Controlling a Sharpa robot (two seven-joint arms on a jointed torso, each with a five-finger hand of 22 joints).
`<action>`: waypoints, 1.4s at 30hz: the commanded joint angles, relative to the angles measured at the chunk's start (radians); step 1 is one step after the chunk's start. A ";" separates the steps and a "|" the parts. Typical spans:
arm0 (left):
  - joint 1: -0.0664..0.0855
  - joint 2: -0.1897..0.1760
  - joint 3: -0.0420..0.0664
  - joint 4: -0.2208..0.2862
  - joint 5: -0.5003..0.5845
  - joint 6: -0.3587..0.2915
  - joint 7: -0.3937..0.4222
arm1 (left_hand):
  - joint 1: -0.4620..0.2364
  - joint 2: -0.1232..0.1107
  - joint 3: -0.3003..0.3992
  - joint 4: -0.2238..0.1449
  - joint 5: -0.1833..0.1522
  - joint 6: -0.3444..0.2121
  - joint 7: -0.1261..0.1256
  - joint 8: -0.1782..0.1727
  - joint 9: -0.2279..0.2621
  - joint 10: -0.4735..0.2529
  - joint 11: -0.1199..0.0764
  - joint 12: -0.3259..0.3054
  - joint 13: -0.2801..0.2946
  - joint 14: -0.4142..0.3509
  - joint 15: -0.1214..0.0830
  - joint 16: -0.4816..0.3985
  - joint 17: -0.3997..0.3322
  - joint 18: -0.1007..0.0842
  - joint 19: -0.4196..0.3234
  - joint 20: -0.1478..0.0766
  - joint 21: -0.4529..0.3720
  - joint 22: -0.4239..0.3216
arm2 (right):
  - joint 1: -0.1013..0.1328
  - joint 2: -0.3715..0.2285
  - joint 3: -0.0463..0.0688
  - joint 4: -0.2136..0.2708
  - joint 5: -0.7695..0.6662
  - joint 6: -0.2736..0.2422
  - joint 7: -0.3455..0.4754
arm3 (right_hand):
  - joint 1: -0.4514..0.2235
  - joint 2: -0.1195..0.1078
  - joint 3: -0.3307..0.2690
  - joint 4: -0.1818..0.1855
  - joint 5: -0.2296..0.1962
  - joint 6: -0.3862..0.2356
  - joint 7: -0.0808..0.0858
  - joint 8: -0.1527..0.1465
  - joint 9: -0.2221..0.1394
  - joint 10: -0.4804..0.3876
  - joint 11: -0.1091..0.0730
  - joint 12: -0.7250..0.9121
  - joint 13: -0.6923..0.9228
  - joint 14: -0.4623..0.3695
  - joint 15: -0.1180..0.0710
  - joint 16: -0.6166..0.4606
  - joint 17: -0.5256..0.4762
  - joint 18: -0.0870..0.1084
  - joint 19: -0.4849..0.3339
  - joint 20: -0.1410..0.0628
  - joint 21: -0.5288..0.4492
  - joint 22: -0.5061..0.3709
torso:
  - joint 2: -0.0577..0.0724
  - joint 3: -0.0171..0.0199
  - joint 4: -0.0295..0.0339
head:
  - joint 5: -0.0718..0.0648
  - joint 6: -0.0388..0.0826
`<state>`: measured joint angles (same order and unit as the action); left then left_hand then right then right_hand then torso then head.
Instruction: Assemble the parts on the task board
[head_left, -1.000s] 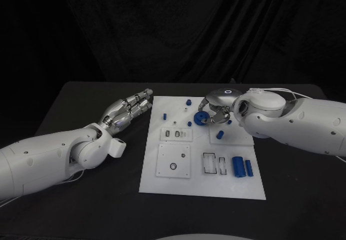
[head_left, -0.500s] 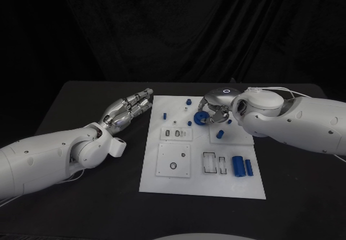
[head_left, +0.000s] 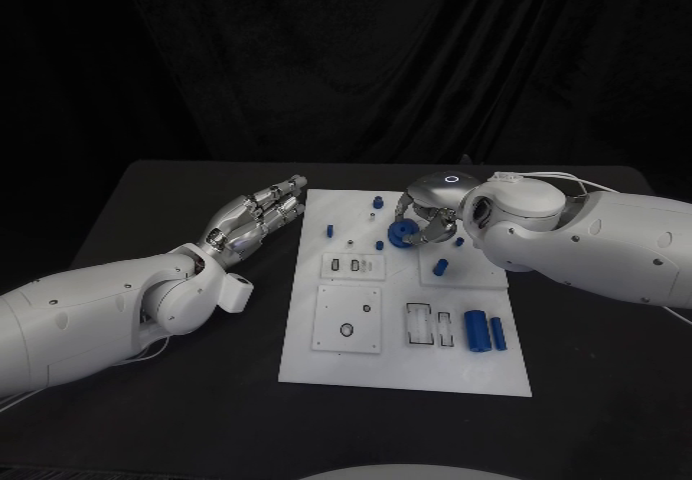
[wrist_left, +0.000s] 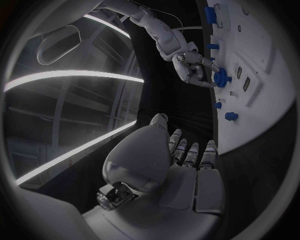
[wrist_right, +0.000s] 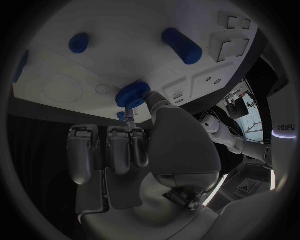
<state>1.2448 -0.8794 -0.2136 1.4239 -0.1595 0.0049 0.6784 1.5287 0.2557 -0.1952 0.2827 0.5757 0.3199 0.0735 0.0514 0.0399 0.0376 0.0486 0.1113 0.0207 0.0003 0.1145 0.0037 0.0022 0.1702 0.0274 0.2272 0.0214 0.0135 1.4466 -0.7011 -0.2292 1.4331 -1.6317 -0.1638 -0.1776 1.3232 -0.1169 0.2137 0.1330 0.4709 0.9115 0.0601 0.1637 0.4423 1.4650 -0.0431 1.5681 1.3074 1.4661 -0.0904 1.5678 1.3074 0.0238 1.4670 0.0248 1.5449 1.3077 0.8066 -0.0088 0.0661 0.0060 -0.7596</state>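
The right hand pinches a blue gear above the task board (left hand hovers open beside it).

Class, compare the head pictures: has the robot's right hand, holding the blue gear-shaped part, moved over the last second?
No, hardly: the right hand with the blue gear-shaped part has stayed over about the same spot on the white task board.

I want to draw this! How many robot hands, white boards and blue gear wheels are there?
Robot hands: 2, left and right
White board: 1
Blue gear wheel: 1
Total: 4
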 joint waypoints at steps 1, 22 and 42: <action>-0.002 0.001 0.001 0.001 -0.004 0.014 0.018 | 0.004 -0.003 0.006 0.002 -0.001 -0.004 0.002 0.004 -0.001 -0.001 0.005 0.000 0.001 0.001 0.005 -0.003 -0.002 0.010 0.001 0.007 0.004 0.001 | -0.007 -0.005 -0.004 -0.007 -0.011 -0.023 -0.020 | 0.007 0.012 0.000 -0.008 0.002 0.045 -0.032 0.027 0.079 0.106 -0.006 0.003 0.263 0.105 -0.010 0.003 0.263 -0.015 0.084 -0.009 -0.003 0.252 | 0.000 0.0002 -0.0005 | 0.002 -0.001; -0.002 -0.005 0.001 0.004 -0.004 0.013 0.017 | 0.003 -0.002 0.007 0.003 -0.001 -0.005 0.003 0.004 -0.001 -0.001 0.007 0.000 0.001 0.001 0.006 -0.003 -0.001 0.010 0.001 0.009 0.004 0.001 | 0.007 -0.018 0.002 -0.011 -0.002 -0.145 0.021 | -0.025 0.008 -0.014 -0.001 0.004 0.071 -0.033 0.044 0.111 0.106 -0.006 0.003 0.263 0.105 -0.016 0.003 0.263 -0.020 0.095 -0.015 0.013 0.258 | 0.000 0.0001 -0.0004 | 0.016 0.000; -0.002 0.006 0.001 -0.002 -0.004 0.015 0.019 | 0.002 -0.003 0.008 0.003 -0.002 -0.005 0.004 0.004 -0.001 -0.001 0.009 0.000 0.001 0.001 0.008 -0.003 -0.001 0.010 0.001 0.011 0.004 0.001 | 0.011 0.039 0.010 -0.061 0.248 -0.200 0.095 | -0.026 0.016 -0.009 0.002 0.005 0.076 -0.027 0.040 0.111 0.106 -0.004 0.003 0.263 0.105 -0.014 0.003 0.263 -0.021 0.097 -0.014 0.015 0.259 | 0.000 -0.0006 0.0016 | 0.001 0.007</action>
<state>1.2445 -0.8760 -0.2136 1.4217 -0.1595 0.0064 0.6782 1.5287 0.2557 -0.1925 0.2854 0.5757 0.3199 0.0735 0.0514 0.0399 0.0376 0.0485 0.1113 0.0207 0.0003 0.1144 0.0037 0.0017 0.1703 0.0312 0.2309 0.0214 0.0133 1.4556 -0.6657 -0.2206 1.3788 -1.4905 -0.3172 -0.1253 1.2940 -0.1130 0.2028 0.1313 0.4717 0.9325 0.0811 0.1818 0.4421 1.4649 -0.0429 1.5682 1.3073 1.4641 -0.0995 1.5678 1.3073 0.0237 1.4671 0.0178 1.5569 1.3074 0.8067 -0.0095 0.0669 0.0095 -0.7538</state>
